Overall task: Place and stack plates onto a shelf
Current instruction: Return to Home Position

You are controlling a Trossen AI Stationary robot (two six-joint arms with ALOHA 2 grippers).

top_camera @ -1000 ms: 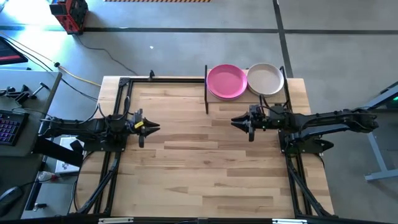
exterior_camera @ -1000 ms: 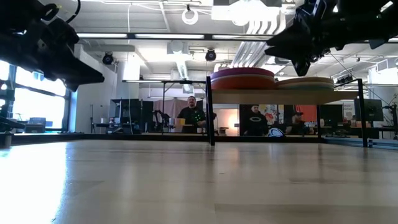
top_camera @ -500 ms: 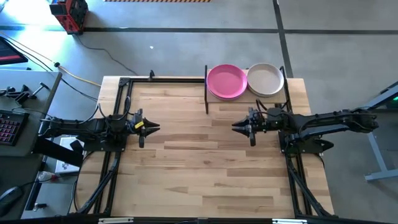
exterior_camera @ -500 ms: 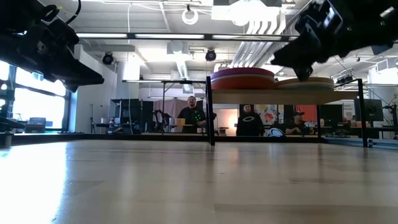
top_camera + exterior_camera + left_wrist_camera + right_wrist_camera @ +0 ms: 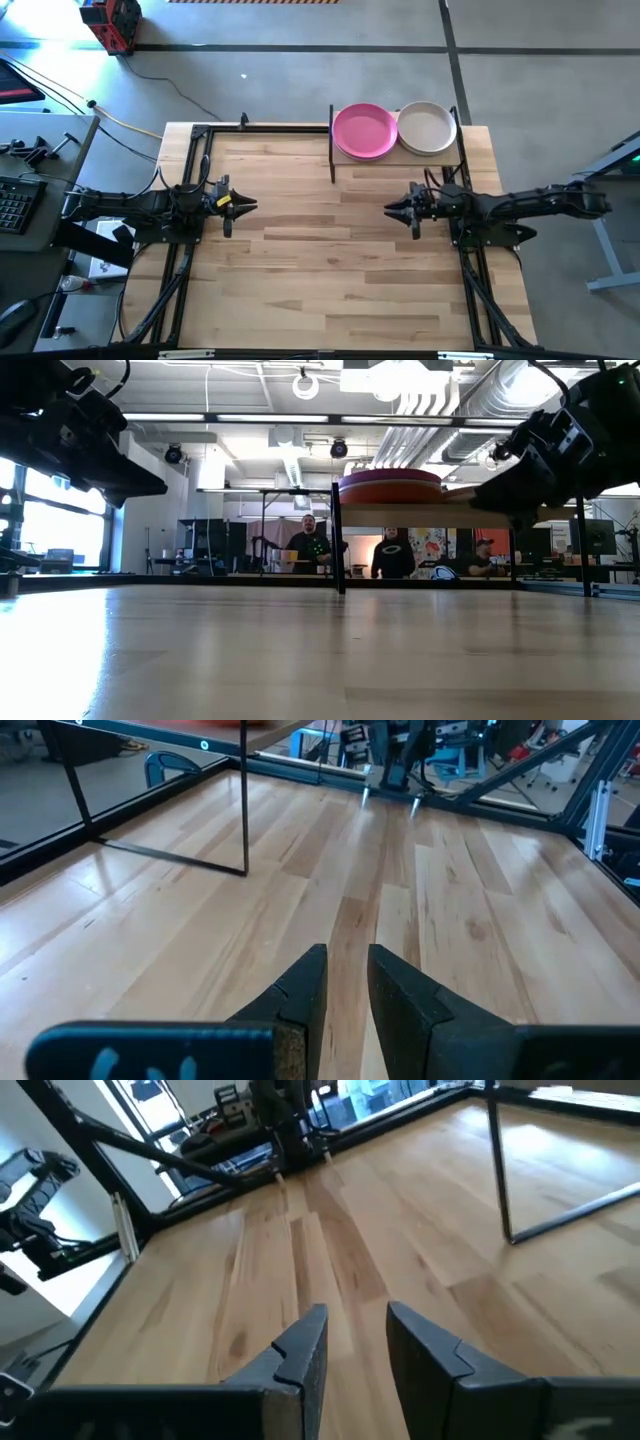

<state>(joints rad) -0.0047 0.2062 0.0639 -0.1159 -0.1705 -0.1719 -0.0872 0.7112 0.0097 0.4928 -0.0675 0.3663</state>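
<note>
The plates are sitting in two stacks on the shelf, at the table's far edge. The right gripper, the nearer one, is hovering just in front of it and pointing sideways, fingers slightly apart, empty. The left gripper is waiting well apart, fingers likewise narrowly parted

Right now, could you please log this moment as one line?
shelf: magenta plate, off-white plate beside it | left tool: empty, left side | right tool: empty, near shelf
</note>
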